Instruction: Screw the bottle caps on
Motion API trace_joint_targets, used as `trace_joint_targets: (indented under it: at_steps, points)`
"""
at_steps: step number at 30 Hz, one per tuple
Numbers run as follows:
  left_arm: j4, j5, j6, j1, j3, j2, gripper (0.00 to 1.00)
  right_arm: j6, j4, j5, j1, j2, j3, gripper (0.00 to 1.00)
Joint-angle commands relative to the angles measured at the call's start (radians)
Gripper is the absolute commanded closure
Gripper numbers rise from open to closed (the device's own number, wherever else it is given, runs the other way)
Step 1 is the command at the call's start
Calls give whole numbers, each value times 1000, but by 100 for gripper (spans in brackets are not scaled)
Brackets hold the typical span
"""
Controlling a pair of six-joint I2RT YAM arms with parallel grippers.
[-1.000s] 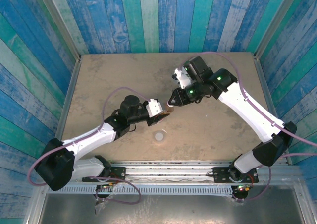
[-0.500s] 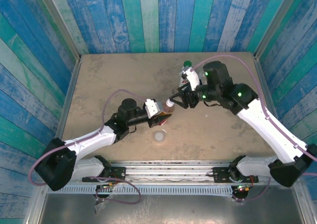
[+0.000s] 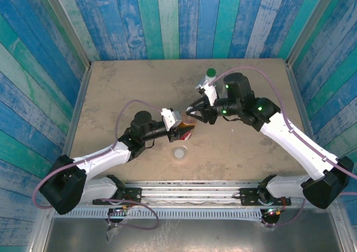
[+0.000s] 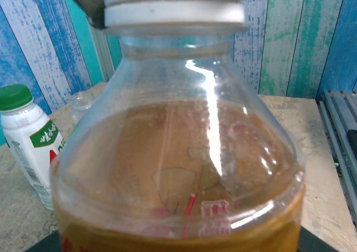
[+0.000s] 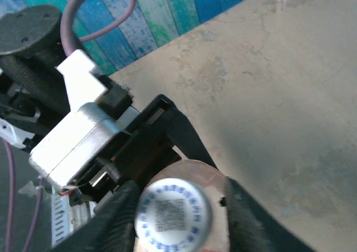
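Left fingers (image 5: 170,126) clamped on amber bottle (image 4: 178,168), held at mid-desk (image 3: 122,85). White cap (image 5: 174,214) sits on its neck. Right fingers (image 5: 120,207) flank that cap, close in; cannot tell if they actually pinch it. Grey cap (image 3: 179,153) loose on desk, just near of the bottle. Green-capped white bottle (image 4: 30,137) stands far side, clear bottle (image 4: 82,102) near it.

The amber bottle (image 4: 178,168) hides most of the short clear bottle (image 4: 81,103).
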Motion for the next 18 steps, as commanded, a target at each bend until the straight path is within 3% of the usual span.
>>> trace_joint_targets:
  at_steps: [1,3,9,11,18]
  points:
    - [27,12,-5,-3,27,19,51,-10,5,-26,0,8,-8,69]
    - [22,3,-4,-3,27,17,50,-11,7,-23,1,10,-8,71]
    - [-17,-95,-29,-3,-14,-48,2,-6,33,60,4,19,-3,73]
    - [-34,-145,-45,-3,-44,-85,6,-12,36,114,4,30,4,73]
    - [-93,-257,-118,-3,-152,-244,6,-76,98,259,5,161,70,72]
